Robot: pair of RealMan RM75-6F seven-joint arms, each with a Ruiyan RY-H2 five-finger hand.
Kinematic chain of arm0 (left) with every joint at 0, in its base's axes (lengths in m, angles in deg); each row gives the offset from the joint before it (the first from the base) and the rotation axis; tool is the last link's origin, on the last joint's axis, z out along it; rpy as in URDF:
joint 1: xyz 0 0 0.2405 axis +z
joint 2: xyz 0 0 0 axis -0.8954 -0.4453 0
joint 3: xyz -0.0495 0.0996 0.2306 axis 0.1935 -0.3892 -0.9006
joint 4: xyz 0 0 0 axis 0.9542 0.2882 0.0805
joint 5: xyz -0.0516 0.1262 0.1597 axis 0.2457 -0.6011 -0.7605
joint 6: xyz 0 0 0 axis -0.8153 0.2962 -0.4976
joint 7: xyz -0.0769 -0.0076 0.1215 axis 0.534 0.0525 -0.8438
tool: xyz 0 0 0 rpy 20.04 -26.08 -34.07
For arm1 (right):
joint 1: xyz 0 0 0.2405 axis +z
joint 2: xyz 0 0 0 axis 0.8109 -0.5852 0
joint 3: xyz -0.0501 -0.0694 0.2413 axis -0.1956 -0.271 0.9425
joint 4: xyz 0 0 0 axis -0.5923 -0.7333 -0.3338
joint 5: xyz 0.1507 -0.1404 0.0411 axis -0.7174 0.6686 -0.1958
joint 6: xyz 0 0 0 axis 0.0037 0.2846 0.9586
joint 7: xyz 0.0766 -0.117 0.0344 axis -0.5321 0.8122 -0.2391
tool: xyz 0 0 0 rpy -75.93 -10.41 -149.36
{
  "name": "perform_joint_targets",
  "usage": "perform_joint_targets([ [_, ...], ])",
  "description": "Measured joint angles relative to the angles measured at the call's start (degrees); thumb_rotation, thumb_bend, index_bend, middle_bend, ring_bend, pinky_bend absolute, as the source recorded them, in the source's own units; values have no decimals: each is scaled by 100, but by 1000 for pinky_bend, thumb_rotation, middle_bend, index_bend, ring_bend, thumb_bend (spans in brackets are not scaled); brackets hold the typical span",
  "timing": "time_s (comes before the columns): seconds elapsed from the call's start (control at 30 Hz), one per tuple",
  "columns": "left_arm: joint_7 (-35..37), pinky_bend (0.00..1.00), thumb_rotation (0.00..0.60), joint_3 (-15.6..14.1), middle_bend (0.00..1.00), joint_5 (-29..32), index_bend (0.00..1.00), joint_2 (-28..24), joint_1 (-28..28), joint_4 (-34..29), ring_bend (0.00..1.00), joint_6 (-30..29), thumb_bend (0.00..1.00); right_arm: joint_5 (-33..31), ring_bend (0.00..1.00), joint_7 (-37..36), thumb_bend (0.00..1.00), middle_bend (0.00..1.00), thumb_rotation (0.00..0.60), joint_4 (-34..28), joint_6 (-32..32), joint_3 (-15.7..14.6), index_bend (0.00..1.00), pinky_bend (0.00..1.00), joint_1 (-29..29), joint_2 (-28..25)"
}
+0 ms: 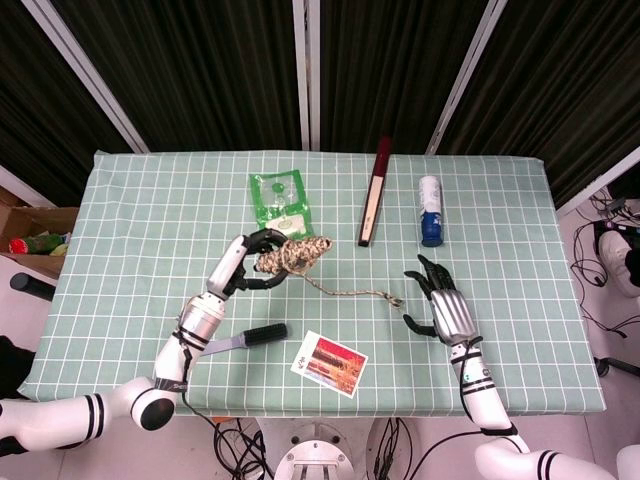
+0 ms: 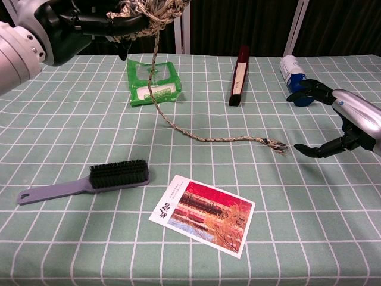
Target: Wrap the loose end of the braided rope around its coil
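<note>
My left hand (image 1: pixel 262 262) holds the coil (image 1: pixel 293 254) up | right hand (image 2: pixel 340 124) spread, near the loose end (image 2: pixel 275 143) (frayed) | a bad pinch could drop it.

The tan braided rope's coil (image 1: pixel 295 254) hangs raised above the desk, left of centre; its loose end (image 2: pixel 275 143) trails right, frayed, lying flat.

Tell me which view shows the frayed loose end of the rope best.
The chest view: the loose end lies large and unobstructed on the cloth, near the right hand. The head view shows it only as a tiny, indistinct tip.
</note>
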State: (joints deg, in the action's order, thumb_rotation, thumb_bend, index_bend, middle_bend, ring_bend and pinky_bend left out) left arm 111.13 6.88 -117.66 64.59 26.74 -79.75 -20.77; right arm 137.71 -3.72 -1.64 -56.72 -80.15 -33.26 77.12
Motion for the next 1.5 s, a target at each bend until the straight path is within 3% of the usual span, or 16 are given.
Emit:
perform_joint_targets([
  [0.47,17,641,600,-11,792,7,798,14,2,13,648,28,455,-248,0,457,230,0,600,89,207,81,263,0,105,154],
  [0.93,108,641,600,-4,792,28,798,2,-1,57,648,82,455,-1317,0,1671,280,0,600,24,750,461,380,0,454,500],
  [1.5,268,641,600,-8,792,-4,798,-52,22,90,648,108,454,-1568,0,1965,345,0,600,128,790,482,450,0,614,670],
])
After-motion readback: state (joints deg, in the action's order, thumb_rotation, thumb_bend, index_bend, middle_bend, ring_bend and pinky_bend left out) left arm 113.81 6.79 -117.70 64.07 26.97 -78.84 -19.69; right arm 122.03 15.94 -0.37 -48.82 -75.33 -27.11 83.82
